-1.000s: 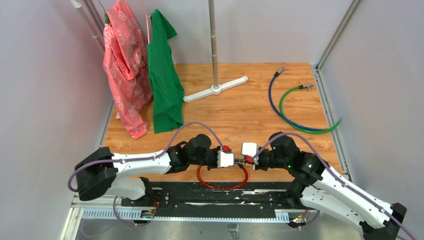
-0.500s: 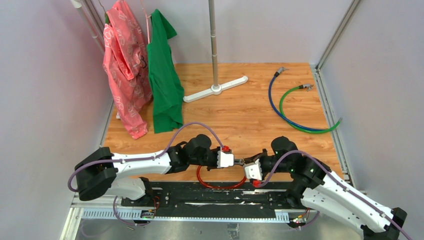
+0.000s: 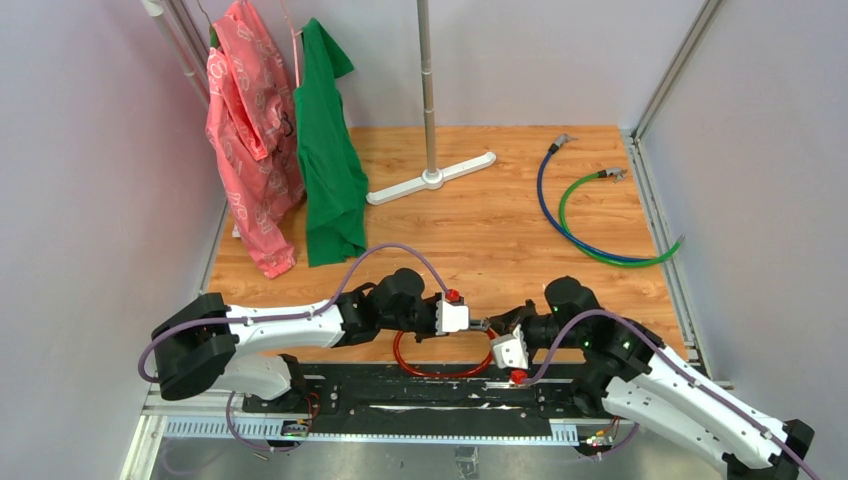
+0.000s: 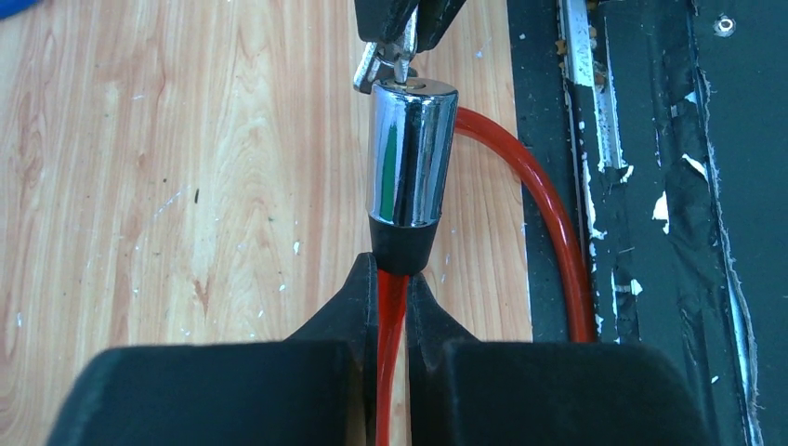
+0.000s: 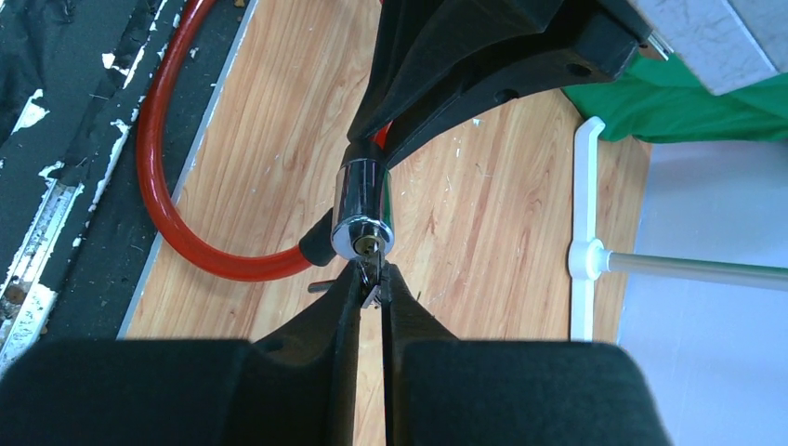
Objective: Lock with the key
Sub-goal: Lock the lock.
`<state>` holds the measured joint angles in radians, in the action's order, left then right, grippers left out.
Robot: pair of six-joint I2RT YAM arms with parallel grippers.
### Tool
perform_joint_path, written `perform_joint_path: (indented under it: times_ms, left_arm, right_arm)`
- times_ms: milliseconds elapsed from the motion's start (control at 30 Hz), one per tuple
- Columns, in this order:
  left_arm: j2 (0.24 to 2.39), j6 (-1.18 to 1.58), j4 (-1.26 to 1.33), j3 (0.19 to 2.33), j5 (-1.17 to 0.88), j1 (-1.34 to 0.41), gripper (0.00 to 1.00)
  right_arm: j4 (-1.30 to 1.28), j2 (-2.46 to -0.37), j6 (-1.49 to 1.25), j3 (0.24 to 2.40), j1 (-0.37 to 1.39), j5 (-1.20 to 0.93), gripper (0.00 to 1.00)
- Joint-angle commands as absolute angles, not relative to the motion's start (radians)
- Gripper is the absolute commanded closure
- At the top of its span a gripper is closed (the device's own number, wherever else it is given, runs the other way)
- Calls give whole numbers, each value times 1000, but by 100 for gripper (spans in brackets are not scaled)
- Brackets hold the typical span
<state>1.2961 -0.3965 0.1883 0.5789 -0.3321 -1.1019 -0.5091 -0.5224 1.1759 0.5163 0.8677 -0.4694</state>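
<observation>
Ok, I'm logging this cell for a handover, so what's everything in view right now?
cable lock: one, red cable with chrome barrel, near edge between the arms
key: one, silvery, at the barrel's end
blue cable: one, blue, far right
green cable: one, green, beside the blue one
pink garment: one, pink, hanging far left
green garment: one, green, hanging beside it
stand: one, white foot, metal pole, far middle
table: one, light wood
left fingers: black, clamped on the red cable
right fingers: black, opening around the key

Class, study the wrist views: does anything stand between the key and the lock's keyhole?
Nothing visible does. The key, between the right gripper's opening fingers, is at the keyhole of the chrome cylinder, which the left gripper holds by the red cable.
</observation>
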Motion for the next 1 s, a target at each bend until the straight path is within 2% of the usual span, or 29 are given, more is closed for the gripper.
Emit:
perform_joint_path:
  times_ms: [0,167,200,233,267,400,633,667,767,867,967]
  left_arm:
    - [1313,-399,21,570,-395,-1131,100]
    - [1312,-412,14,568,-396,-1131,100]
    - [1313,-413,18,566,-396,-1131,100]
    - [1312,-411,18,566,-397,-1131,100]
    - [1312,-410,18,564,-396,-1131,100]
    - [1313,-407,25,560,-397,-1131,100]
    - [1311,-412,37,556,-403,-1131,100]
    - [1311,-413,36,556,-403,-1131,100]
    - [1309,-413,38,554,-411,-1131,100]
    - [1304,-417,37,554,-411,-1131,100]
    - [1302,-419,40,559,-410,-1131,100]
  right_arm:
    - [-549,-482,1195,510,858,-439,83]
    - [-593,-430,1171,506,857,-426,58]
    - [-603,-421,1153,509,857,-428,47]
    - [-610,-415,1134,514,857,-427,26]
    - [-611,-409,1102,521,857,-420,21]
    - [-557,-388,864,557,857,-369,18]
    - [-482,-458,-83,697,857,-106,15]
    - [-486,-472,-227,709,857,-68,16]
    - [-488,-502,-522,689,854,-25,27]
    - [-481,-523,-646,680,846,-82,29]
    - [-488,-502,-635,655,838,-117,27]
